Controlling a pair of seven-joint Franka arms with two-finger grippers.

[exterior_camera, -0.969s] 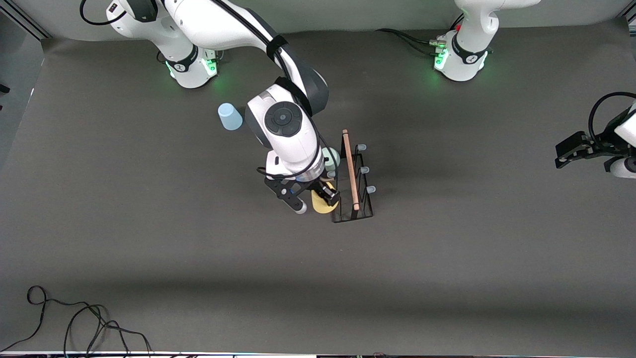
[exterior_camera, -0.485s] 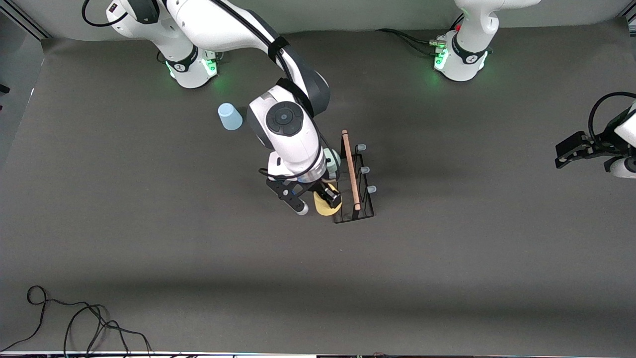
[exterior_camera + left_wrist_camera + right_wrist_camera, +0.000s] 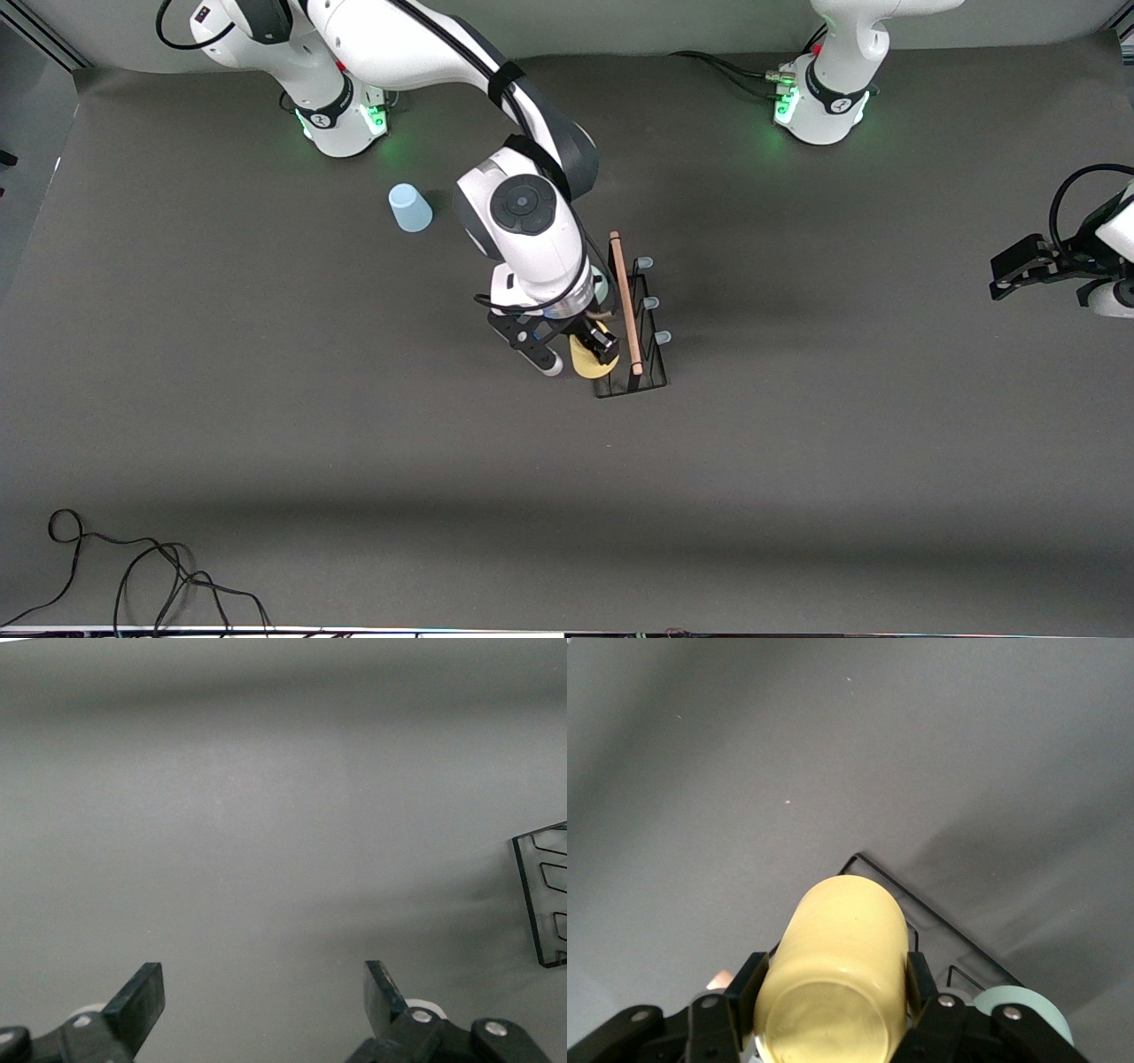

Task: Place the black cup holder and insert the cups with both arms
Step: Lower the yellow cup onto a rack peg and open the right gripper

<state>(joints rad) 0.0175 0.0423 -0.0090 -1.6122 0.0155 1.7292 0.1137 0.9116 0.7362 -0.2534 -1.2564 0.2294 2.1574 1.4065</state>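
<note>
The black cup holder stands mid-worktop, the right end effector over it clamping the yellow cup, the left end effector waiting wide open.

A dark grey mat covered the table, lit evenly from above, with soft broad shadows lying across it. A pale wall ran along its top edge. A black cable lay looped at the mat's nearest corner, toward the right arm's end. Green light glowed on the mat near that wall.
</note>
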